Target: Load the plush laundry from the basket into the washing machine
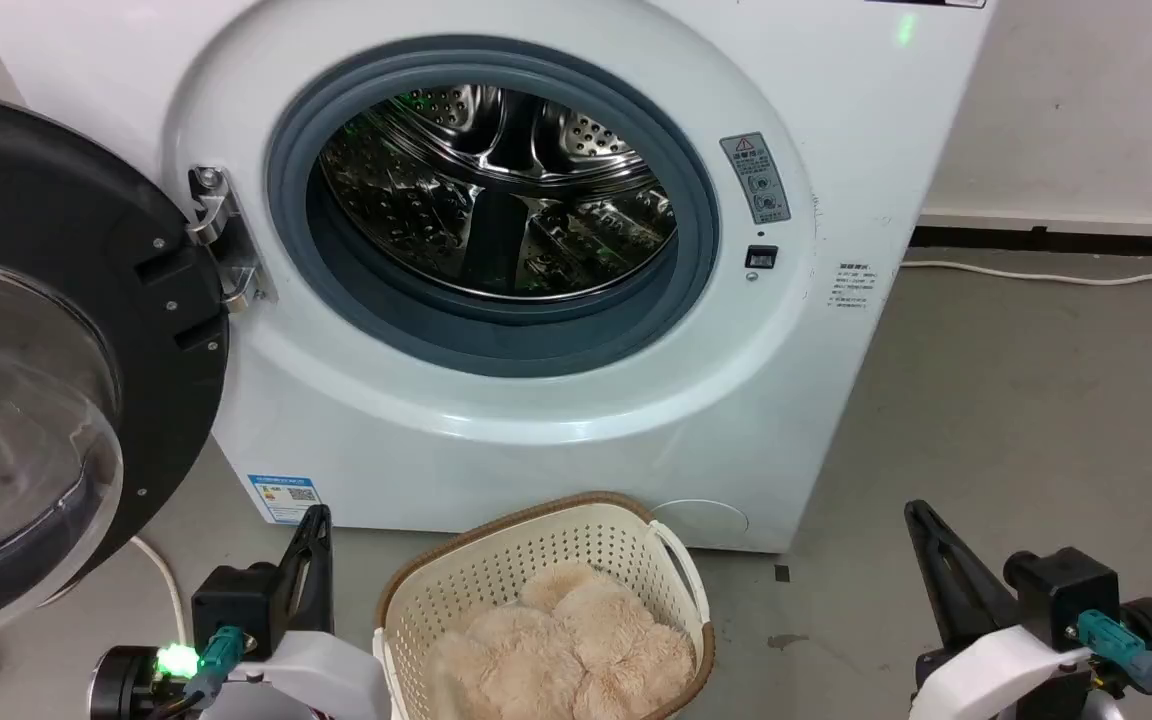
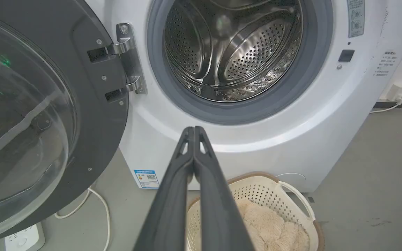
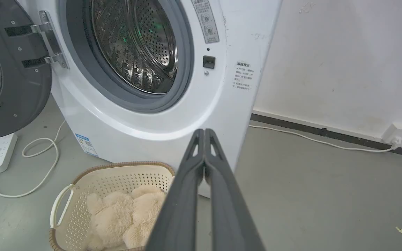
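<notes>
- Head view: washing machine (image 1: 556, 440) with its door (image 1: 86, 200) open at 9 o'clock. The drum (image 1: 496, 190) is bare steel with no load inside. The basket (image 1: 496, 570) is on the floor (image 1: 1016, 420) at 6 o'clock, just in front of the machine, and the plush laundry (image 1: 566, 650) lies wholly inside it. Left gripper (image 1: 316, 520) at 7 o'clock and right gripper (image 1: 921, 520) at 5 o'clock, both apart from the basket.
- Left wrist view: jaws clenched together and empty, aimed at the machine front. Basket and plush at 5 o'clock.
- Right wrist view: jaws clenched and empty. Basket and plush at 7 o'clock.
- Progress, as judged: door is ready and nothing is loaded. Grasp, lift and transfer into the drum are all outstanding.
</notes>
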### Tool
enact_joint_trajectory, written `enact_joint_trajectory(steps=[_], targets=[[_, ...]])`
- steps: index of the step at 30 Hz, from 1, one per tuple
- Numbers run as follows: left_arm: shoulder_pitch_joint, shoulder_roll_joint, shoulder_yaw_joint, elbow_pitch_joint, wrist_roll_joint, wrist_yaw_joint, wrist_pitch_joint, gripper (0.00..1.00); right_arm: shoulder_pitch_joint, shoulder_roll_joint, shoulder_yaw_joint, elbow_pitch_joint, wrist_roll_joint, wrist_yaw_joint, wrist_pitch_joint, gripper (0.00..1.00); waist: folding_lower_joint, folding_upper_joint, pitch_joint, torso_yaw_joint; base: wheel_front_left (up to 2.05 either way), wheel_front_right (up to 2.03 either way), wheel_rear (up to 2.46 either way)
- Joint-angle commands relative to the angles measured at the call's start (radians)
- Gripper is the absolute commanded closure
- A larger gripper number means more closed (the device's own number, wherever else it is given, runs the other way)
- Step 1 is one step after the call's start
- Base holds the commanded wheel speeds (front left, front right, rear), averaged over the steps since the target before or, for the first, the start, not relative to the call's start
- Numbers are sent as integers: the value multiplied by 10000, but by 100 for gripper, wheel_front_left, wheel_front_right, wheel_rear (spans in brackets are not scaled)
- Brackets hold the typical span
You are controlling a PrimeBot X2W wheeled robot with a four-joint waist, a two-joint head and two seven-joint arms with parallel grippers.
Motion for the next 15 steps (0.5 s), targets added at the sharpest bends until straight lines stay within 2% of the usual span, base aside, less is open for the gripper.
enact_joint_trajectory(steps=[1, 12, 13, 15], targets=[[-149, -3, 7, -43, 26, -45, 3, 100, -115, -16, -20, -45, -76, 6, 14, 100, 0, 0, 0, 0, 0, 0, 0], [-149, -3, 7, -43, 26, -45, 3, 100, -115, -16, -20, -45, -76, 6, 14, 100, 0, 0, 0, 0, 0, 0, 0], [6, 0, 0, 4, -3, 9, -2, 0, 4, 0, 6, 4, 9, 0, -2, 0, 0, 0, 0, 0, 0, 0, 0], [9, 0, -6, 9, -4, 12, -3, 0, 6, 0, 10, 6, 11, 0, -3, 0, 0, 0, 0, 0, 0, 0, 0]])
